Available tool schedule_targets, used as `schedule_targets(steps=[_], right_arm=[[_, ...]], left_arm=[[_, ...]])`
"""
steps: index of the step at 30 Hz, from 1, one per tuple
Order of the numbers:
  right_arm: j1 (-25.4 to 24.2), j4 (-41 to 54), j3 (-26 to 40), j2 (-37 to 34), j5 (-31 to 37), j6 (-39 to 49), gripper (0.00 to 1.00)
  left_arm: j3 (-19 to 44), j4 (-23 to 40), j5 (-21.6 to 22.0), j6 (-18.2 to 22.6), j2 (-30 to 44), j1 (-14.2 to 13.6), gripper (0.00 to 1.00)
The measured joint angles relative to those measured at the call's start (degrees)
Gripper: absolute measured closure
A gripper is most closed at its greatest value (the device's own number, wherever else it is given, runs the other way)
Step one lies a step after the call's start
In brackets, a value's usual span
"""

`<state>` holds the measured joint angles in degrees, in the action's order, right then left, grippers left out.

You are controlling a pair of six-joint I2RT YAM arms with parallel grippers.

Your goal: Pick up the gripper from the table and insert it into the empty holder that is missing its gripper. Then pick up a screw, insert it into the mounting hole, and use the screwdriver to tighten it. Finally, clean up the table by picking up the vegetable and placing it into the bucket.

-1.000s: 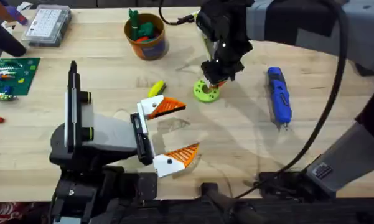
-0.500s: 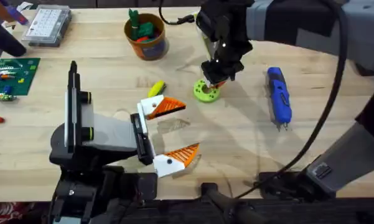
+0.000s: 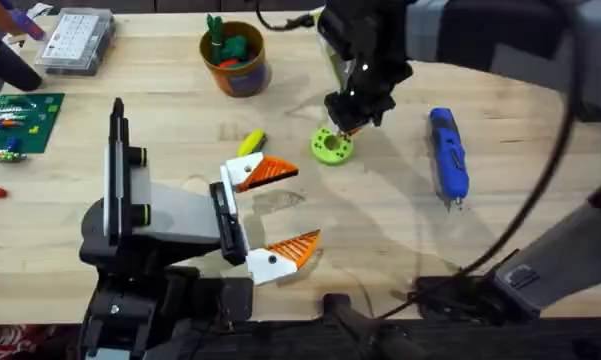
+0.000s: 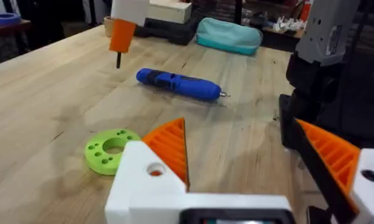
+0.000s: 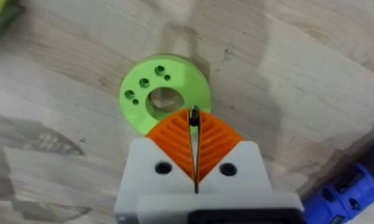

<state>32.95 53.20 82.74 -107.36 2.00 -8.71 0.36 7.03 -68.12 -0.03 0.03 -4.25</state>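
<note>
While its orange pads (image 5: 174, 142) press together on a thin dark screw (image 5: 193, 116), the right end effector (image 5: 195, 124) hangs just above the holder (image 5: 165, 93) on the bench (image 3: 380, 215). Near the vegetable (image 3: 251, 141), the left end effector (image 3: 278, 212) rests spread wide and empty.

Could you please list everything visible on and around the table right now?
holder: one, lime green, mid-table under the right gripper
screw: one, dark, pinched at the right gripper's tips above the holder
screwdriver: one, blue, right of the holder
vegetable: one, yellow, left of the holder
bucket: one, orange, far side, green and red toys inside
parts box: one, clear, far left corner
circuit board: one, green, left edge
pouch: one, teal, beyond the screwdriver
left gripper: orange pads, open, resting near
right gripper: orange pads, shut on the screw
</note>
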Motion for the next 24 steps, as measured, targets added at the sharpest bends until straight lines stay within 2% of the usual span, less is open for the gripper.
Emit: schedule_targets(steps=[8, 13, 17, 24], right_arm=[[0.00, 1.03, 0.02, 6.80, -0.09, 0.15, 0.997], [0.00, 6.75, 1.18, 9.47, -0.14, 1.06, 0.997], [0.10, 12.98, 5.91, 9.60, -0.14, 2.31, 0.997], [1.84, 17.61, 13.57, 9.64, -0.14, 3.48, 0.997]], left_arm=[[0.00, -0.01, 0.00, 0.00, 0.00, 0.00, 0.007], [0.00, -0.02, 0.00, 0.00, 0.00, 0.00, 0.008], [0.00, -0.01, 0.00, 0.00, 0.00, 0.00, 0.008], [0.00, -0.02, 0.01, 0.00, 0.00, 0.00, 0.008]])
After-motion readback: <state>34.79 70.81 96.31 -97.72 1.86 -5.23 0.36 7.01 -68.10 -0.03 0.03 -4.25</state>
